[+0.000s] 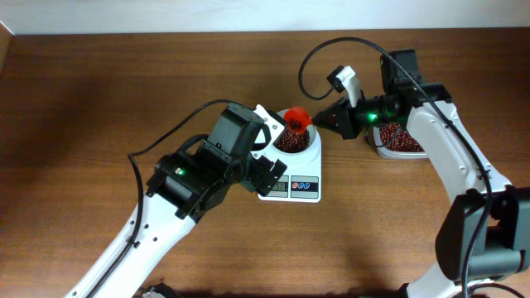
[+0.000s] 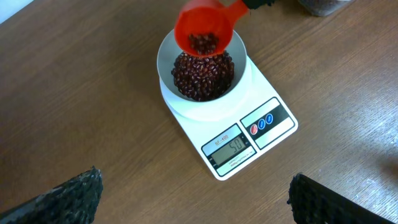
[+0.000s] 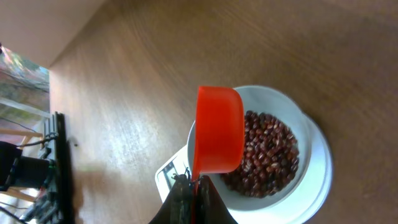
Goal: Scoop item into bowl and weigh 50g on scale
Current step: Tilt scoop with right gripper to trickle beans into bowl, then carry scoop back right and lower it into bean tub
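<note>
The white bowl (image 1: pixel 314 146) stands on the white scale (image 1: pixel 303 189) and holds a pile of dark red-brown beans (image 1: pixel 291 142). My right gripper (image 1: pixel 330 117) is shut on the handle of a red scoop (image 1: pixel 298 121), which hangs tilted over the bowl with a few beans (image 2: pixel 203 42) in it. In the left wrist view the scale (image 2: pixel 267 127) display reads about 50. My left gripper (image 2: pixel 196 199) is open and empty, above the left edge of the scale. The right wrist view shows the scoop (image 3: pixel 217 130) over the bowl (image 3: pixel 311 134) and its beans (image 3: pixel 267 155).
A clear plastic tub (image 1: pixel 383 150) with more beans sits to the right of the scale, under my right arm. A black cable loops above the scoop. The table's far edge runs along the top of the overhead view.
</note>
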